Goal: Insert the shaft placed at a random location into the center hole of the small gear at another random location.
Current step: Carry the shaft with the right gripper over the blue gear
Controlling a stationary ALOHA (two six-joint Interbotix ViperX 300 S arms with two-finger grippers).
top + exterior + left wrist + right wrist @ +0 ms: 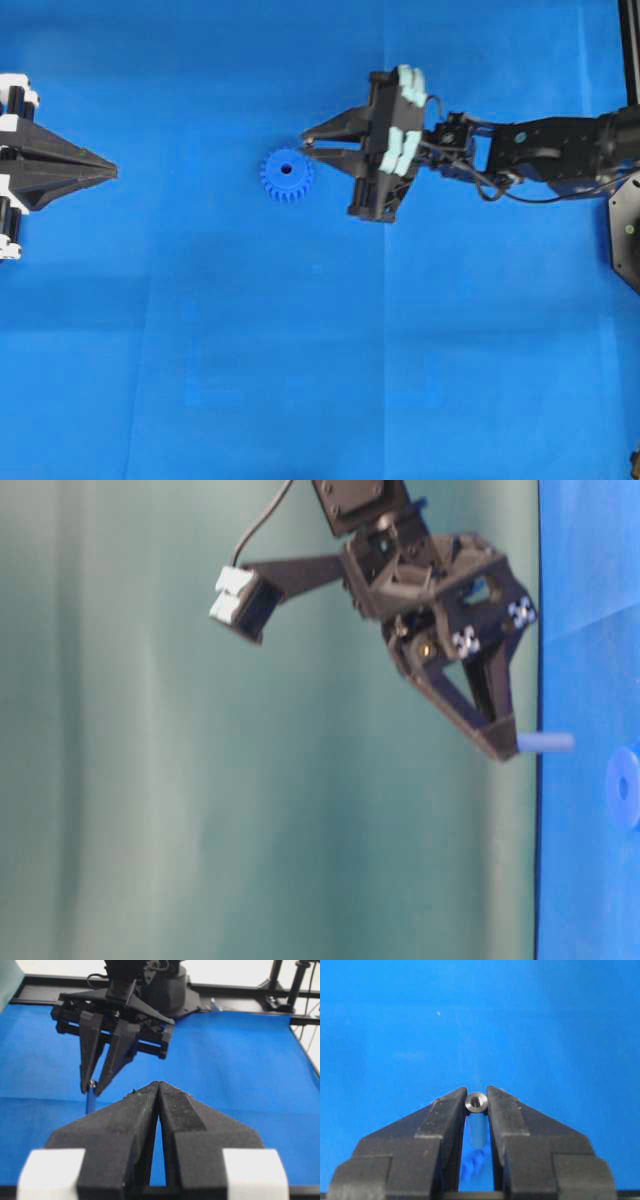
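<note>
The small gear (287, 176) is bright blue and lies flat on the blue mat, its dark center hole (287, 169) facing up. My right gripper (308, 146) is shut on the shaft (476, 1102), a thin blue pin held upright between the fingertips, shiny round end toward the wrist camera. The pin hangs just above and to the right of the gear's upper right teeth. In the table-level view the shaft (545, 743) sticks out from the fingertips and the gear (625, 786) lies apart from it. My left gripper (112, 172) is shut and empty at the far left.
The blue mat (300, 350) covers the whole table. The right arm (540, 150) reaches in from the right edge. A black frame rail (240, 990) runs along the far side in the left wrist view.
</note>
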